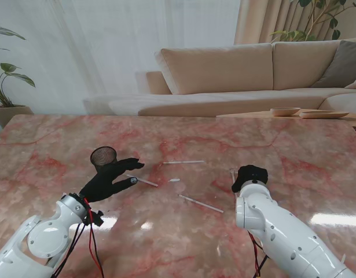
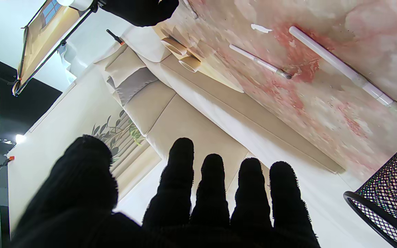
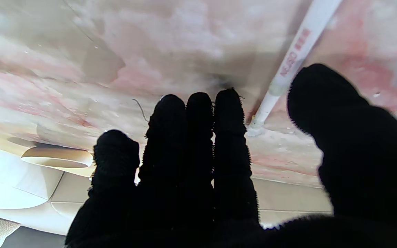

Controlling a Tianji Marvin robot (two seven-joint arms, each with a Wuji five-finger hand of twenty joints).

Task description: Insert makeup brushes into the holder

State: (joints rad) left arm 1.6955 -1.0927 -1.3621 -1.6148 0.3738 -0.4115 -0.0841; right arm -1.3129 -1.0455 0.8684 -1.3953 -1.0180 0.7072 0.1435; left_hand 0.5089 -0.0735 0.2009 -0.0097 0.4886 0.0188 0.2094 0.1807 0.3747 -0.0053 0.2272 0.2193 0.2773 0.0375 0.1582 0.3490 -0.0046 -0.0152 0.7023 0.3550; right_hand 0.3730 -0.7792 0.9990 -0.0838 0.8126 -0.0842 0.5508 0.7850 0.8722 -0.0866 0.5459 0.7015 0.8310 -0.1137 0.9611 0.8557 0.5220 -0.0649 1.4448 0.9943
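Step in hand looks like the reach/pre-grasp: nothing in the black wire-mesh cylindrical holder (image 1: 103, 156) yet. Left hand (image 1: 108, 178), black-gloved, has fingers apart and holds nothing, w/ the holder just beside its outer fingers. One slim white-handled makeup brush (image 1: 142, 180) lies by its thumb tip; others lie well apart on the pink marble table (image 1: 293, 156). Right hand (image 1: 250, 175) has fingers together, thumb spread, empty; a white brush (image 3: 289, 58) sits in the gap btwn thumb and forefinger. Next, probably: close thumb and forefinger on that handle, then lift.
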